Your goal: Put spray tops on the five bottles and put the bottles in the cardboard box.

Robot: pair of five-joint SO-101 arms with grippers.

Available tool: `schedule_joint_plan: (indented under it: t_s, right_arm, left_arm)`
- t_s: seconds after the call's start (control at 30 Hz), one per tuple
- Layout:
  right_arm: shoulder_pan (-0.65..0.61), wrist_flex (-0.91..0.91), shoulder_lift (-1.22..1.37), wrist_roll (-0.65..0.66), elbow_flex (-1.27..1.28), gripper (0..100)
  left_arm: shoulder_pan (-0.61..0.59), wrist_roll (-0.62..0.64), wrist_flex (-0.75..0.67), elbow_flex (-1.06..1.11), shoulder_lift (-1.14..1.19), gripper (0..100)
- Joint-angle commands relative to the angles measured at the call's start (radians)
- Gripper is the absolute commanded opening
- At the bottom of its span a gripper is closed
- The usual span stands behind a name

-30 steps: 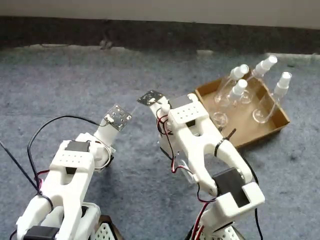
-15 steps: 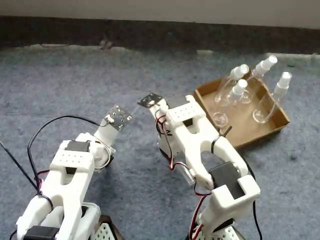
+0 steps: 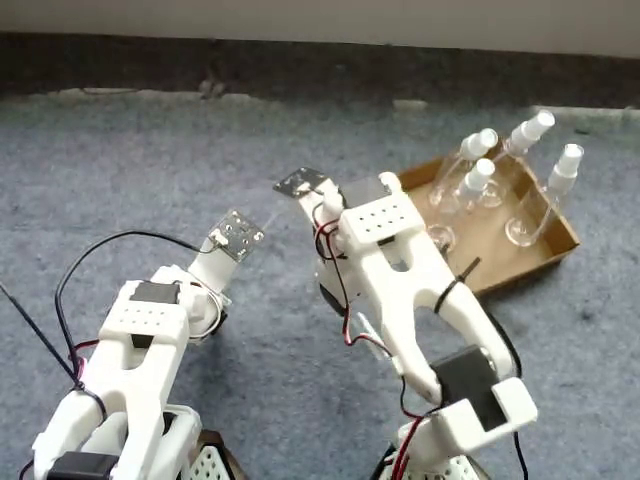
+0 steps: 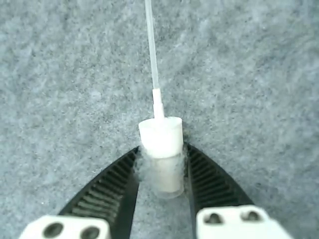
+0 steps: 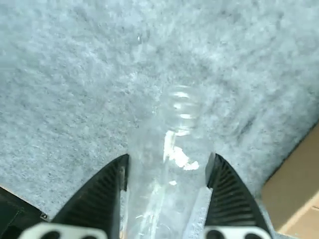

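one spray top (image 4: 160, 135) pinched in left pincer (image 4: 162, 149), one clear bottle (image 5: 168, 184) pinched in right pincer (image 5: 168, 158)

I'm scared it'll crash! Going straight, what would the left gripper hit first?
Probably the grey carpet; the white plastic spray top in the left gripper would touch first.
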Motion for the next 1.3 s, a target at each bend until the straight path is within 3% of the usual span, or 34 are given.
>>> schedule_joint_plan:
  t_s: [0.0,0.2,0.5,0.73,0.9,1.1,1.27]
  right_arm:
    - [-0.008,0.042,-0.219,0.002,-0.042,8.4]
    - [-0.005,-0.005,-0.492,0.002,0.117,8.4]
    - [-0.004,-0.369,-0.897,0.000,0.641,8.4]
    - [0.054,-0.590,-1.199,-0.196,0.905,8.4]
    - [0.108,-0.705,-1.260,-0.201,1.046,8.4]
    - [0.111,-0.977,-1.265,-0.203,1.256,8.4]
    - [0.108,-1.066,-1.265,-0.203,1.351,8.4]
  left_arm:
    - [0.016,-0.012,-0.015,0.002,0.002,0]
    - [0.016,-0.014,-0.015,0.002,0.002,0]
    - [0.016,-0.014,-0.015,0.002,0.002,0]
    - [0.016,-0.014,-0.015,0.002,0.002,0]
    - [0.016,-0.014,-0.015,0.002,0.002,0]
    - [0.015,-0.017,-0.012,0.001,0.002,0]
    - [0.018,-0.107,-0.012,-0.005,0.002,0]
